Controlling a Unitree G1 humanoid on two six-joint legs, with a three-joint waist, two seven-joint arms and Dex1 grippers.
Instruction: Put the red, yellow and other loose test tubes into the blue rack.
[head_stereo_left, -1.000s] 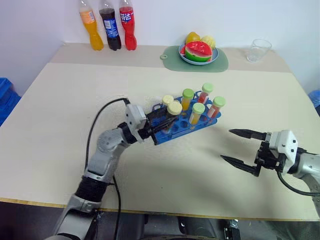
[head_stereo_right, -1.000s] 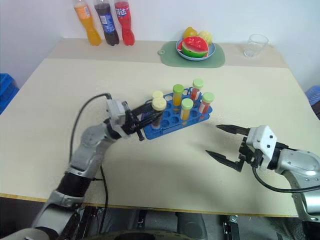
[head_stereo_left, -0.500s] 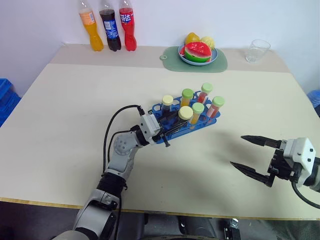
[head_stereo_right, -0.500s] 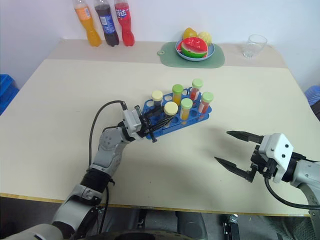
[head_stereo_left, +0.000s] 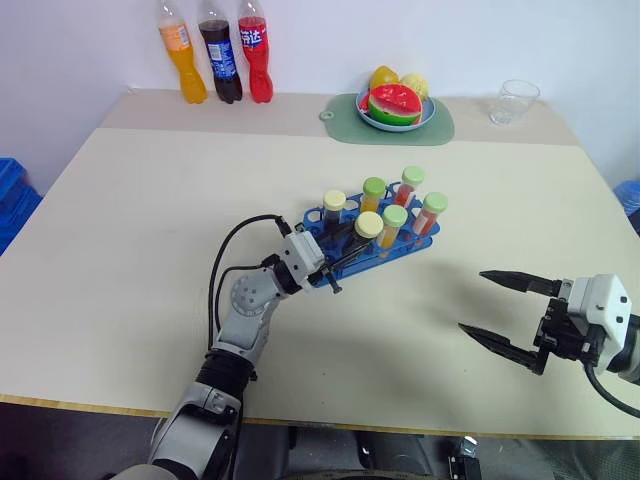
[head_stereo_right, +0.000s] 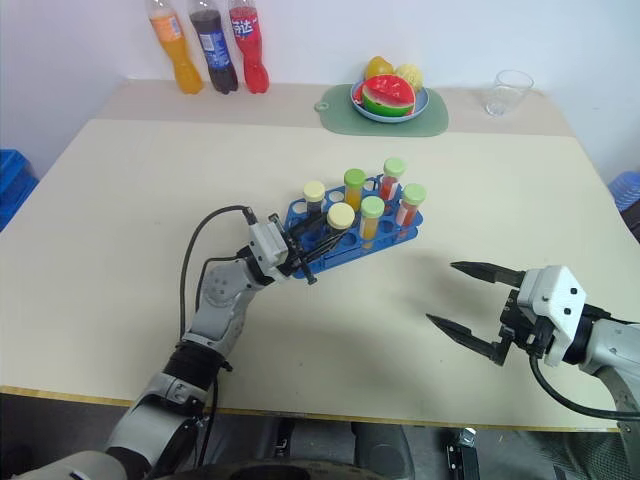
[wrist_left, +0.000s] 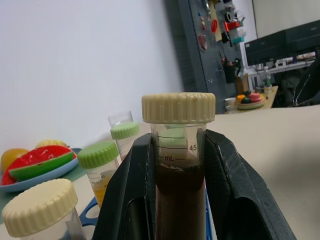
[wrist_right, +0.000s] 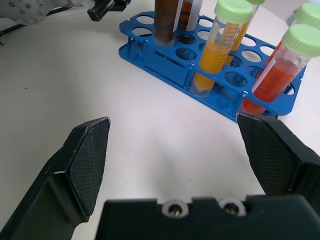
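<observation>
While the bright blue plastic rack (head_stereo_left: 368, 243) with its grid of round holes sits tilted near the middle of the pale beige table (head_stereo_left: 130, 230), it already carries five capped clear tubes upright. Four of these have pale green caps: two hold yellow-orange liquid (head_stereo_left: 372, 195) and two hold orange-red liquid (head_stereo_left: 430, 214), all toward the rack's far and right-hand part. One tube with a tan cap (head_stereo_left: 333, 207) stands at the rack's far left corner.

A sixth tube, dark grey-brown with a tan ribbed cap (wrist_left: 178, 150), is clamped between the two black fingers of the left tool (head_stereo_left: 345, 262). In the left wrist view the fingers (wrist_left: 227, 185) press on both sides of its body just below the cap, and a printed scale is legible on the clear wall. It stands upright over the rack's near left holes; whether its foot is already seated in a hole cannot be told.

The right tool (head_stereo_left: 495, 310) hangs well to the right of the rack, fingers spread wide apart, gripping nothing and touching nothing. Its wrist view faces the rack's near side.
</observation>
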